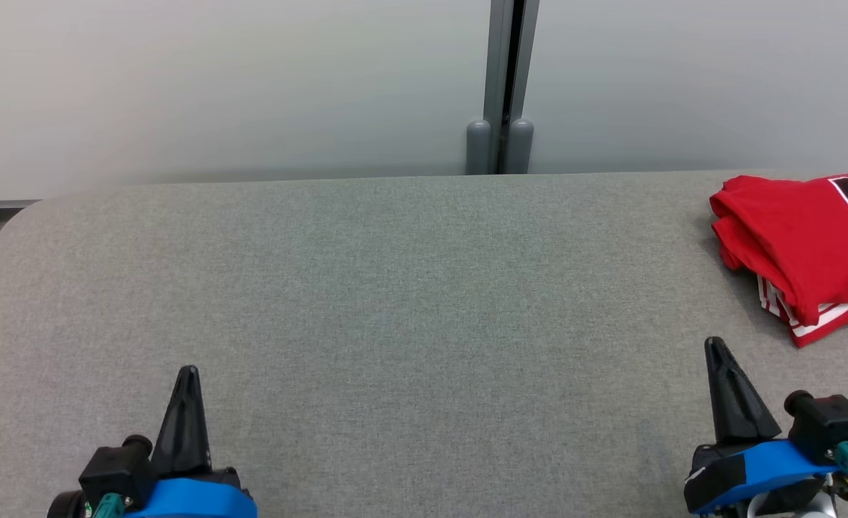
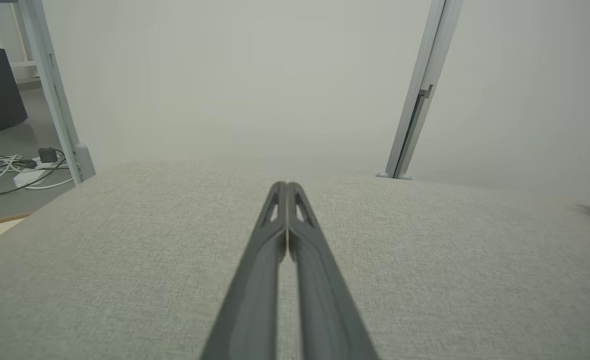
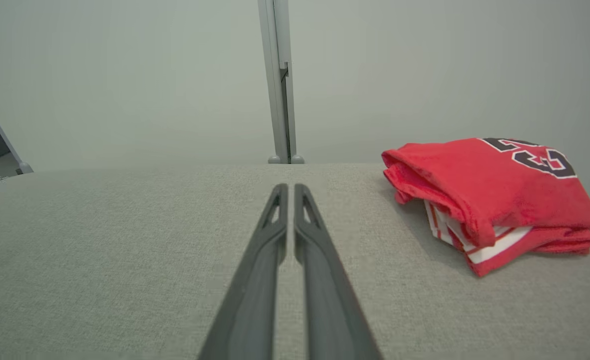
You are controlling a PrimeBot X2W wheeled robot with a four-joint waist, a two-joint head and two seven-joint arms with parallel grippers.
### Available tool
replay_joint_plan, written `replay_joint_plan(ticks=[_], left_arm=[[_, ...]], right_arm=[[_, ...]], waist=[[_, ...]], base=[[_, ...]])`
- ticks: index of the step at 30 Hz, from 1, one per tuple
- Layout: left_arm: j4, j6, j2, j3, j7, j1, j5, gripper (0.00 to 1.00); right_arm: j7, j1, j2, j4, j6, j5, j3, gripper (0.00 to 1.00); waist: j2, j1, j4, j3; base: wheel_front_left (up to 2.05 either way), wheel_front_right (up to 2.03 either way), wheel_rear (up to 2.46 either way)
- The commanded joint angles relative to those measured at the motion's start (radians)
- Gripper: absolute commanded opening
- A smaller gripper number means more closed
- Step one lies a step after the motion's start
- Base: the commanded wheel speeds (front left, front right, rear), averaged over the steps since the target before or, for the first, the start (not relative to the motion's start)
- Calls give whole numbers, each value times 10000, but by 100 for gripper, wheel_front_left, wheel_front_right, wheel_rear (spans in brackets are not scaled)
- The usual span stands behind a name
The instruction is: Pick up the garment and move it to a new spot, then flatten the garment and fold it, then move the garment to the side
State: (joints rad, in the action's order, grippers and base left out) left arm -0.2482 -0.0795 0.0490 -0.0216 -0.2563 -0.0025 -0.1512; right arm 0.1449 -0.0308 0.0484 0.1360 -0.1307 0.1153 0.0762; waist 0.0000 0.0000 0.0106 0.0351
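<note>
Your left gripper (image 1: pixel 188 374) and right gripper (image 1: pixel 716 345) are closed, empty; the folded red jersey (image 1: pixel 798 237) lies at the frame's right.

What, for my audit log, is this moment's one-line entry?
garment: folded, right side of table | left gripper: shut, empty | right gripper: shut, empty

open table (image 1: pixel 395 288) middle, garment (image 1: pixel 805 244) far right

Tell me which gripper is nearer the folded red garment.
Right. The right gripper sits just short of the red garment, not touching; the left gripper is far off to its left.
</note>
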Motion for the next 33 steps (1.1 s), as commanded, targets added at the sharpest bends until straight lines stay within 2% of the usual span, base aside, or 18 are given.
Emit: replay_joint_plan(ticks=[1,16,33], left_arm=[[-6,-9,2,-63,97,-96,-231,0],[29,-110,6,-223,806,-297,-3109,0],[55,-207,11,-383,1476,-491,-5796,0]], right_arm=[[-70,-57,8,5,0,243,40,0],[-568,-201,14,191,0,3185,104,0],[-1034,-363,20,385,0,5945,164,0]], waist=[[0,0,-1,-3],[0,0,-14,-41],[0,0,-28,-85]], base=[[0,0,0],[0,0,0],[0,0,0]])
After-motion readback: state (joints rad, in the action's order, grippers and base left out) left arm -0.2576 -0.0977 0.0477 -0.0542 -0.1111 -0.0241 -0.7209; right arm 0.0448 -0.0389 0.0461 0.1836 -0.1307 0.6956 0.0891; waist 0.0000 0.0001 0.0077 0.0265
